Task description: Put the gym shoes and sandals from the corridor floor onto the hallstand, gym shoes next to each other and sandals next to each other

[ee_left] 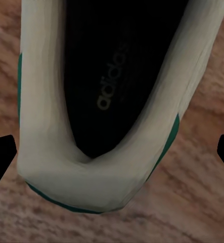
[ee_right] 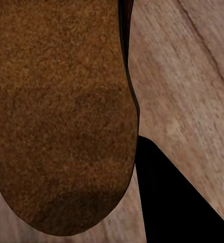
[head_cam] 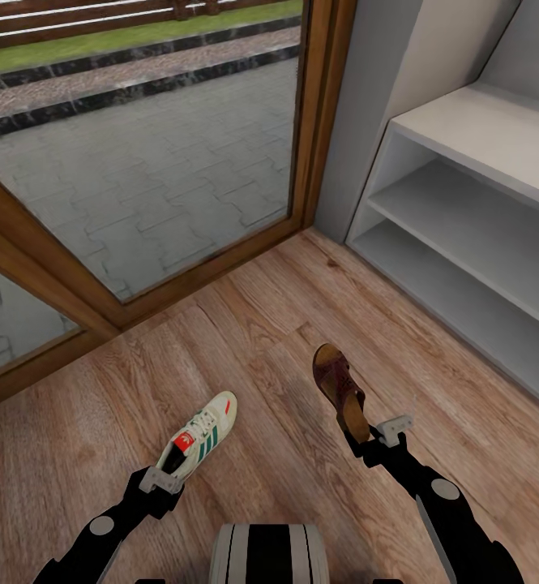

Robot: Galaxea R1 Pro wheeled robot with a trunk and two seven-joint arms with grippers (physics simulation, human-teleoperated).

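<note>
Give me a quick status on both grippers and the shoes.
Left gripper at gym shoe heel, fingers apart. Right gripper at sandal heel, grip unclear. Hallstand shelves to the right, nothing between.

A home entrance corridor is shown. Wood-plank floor [head_cam: 245, 324] is laid throughout. At 11 o'clock a large wood-framed glass door [head_cam: 139, 154] is seen, with paving, grass and a fence beyond it. At 2 o'clock a pale rack [head_cam: 464, 219] with 2 open shelves is set against a grey wall [head_cam: 382, 89].
</note>
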